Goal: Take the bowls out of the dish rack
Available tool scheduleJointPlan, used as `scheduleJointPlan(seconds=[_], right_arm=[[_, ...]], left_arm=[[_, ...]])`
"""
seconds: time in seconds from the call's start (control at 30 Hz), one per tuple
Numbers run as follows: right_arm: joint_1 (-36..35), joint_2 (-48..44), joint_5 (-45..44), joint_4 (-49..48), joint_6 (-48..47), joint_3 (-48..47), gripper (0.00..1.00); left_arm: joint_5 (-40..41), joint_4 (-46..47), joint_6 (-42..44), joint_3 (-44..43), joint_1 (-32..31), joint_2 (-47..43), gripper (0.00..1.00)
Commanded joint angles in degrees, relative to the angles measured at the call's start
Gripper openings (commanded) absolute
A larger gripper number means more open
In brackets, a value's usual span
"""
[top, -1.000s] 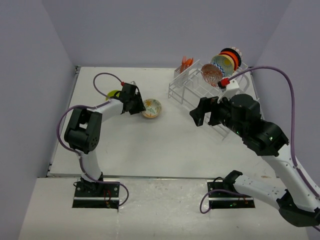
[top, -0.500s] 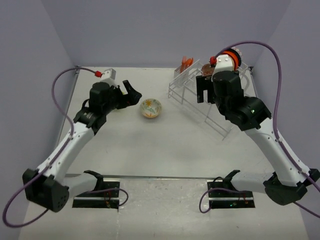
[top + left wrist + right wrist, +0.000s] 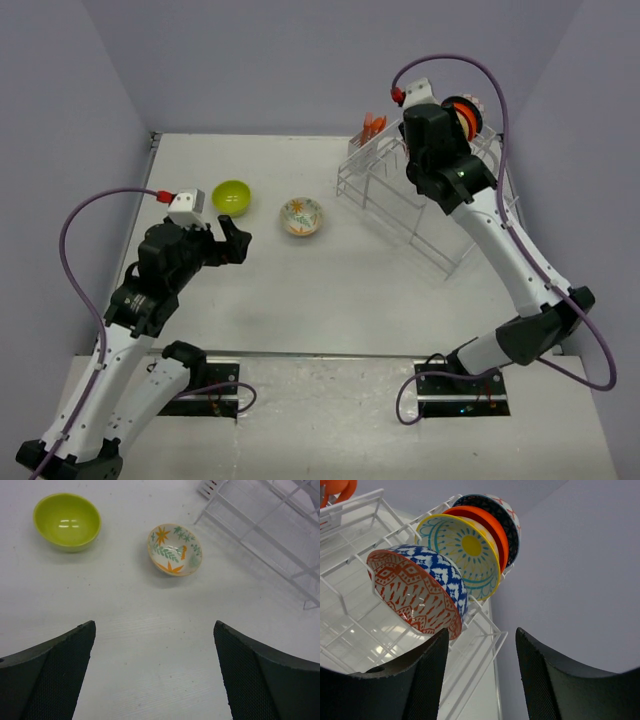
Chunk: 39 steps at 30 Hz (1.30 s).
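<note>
The lime green bowl point(image 3: 232, 196) and the white floral bowl point(image 3: 302, 216) stand upright on the table left of the dish rack point(image 3: 392, 190). Both also show in the left wrist view, green point(image 3: 67, 521) and floral point(image 3: 175, 550). My left gripper point(image 3: 236, 240) is open and empty, above bare table on the near side of them point(image 3: 154, 627). My right gripper point(image 3: 482, 631) is open and empty at the rack's far end. The red-patterned bowl point(image 3: 415, 597) is just beside its left finger. Behind stand the yellow-centred point(image 3: 465, 550), orange point(image 3: 496, 530) and dark blue point(image 3: 514, 520) bowls on edge.
Orange utensils point(image 3: 373, 124) stick out of the small basket at the rack's far left corner. The right arm point(image 3: 440, 160) hides most of the racked bowls in the top view. Lilac walls close the table at the back and both sides.
My left arm has drawn back toward the near left, leaving the green bowl on the table. My right arm has swung from the rack's near side to its far end.
</note>
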State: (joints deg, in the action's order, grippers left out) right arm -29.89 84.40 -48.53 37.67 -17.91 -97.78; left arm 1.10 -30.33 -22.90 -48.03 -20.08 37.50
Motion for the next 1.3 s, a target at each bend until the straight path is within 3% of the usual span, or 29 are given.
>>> scheduleJointPlan(seconds=[0.0, 0.2, 0.5, 0.73, 0.97, 1.27], right_arm=[[1.1, 3.4, -0.5, -3.3, -4.4, -3.1, 0.57], [2.5, 7.4, 0.4, -3.7, -4.5, -4.3, 0.56], [4.1, 10.1, -3.8, -13.8, -11.5, 0.5, 0.25], [4.1, 9.5, -4.6, -16.5, -11.7, 3.1, 0.17], [4.1, 7.6, -6.7, -19.8, -12.3, 6.5, 0.01], [2.6, 3.1, -9.4, -24.5, -16.2, 7.1, 0.00]], left_arm=[[1.0, 0.1, 2.0, 1.1, -0.1, -0.3, 1.00], [-0.5, 0.5, 2.4, 1.3, -0.1, -0.3, 1.00], [0.2, 0.6, 2.3, 1.4, -0.1, -0.9, 1.00], [0.1, 0.8, 2.4, 1.5, -0.1, -1.3, 1.00], [0.1, 0.9, 2.5, 1.5, -0.1, -1.0, 1.00], [0.5, 0.8, 2.4, 1.5, -0.1, -1.0, 1.00]])
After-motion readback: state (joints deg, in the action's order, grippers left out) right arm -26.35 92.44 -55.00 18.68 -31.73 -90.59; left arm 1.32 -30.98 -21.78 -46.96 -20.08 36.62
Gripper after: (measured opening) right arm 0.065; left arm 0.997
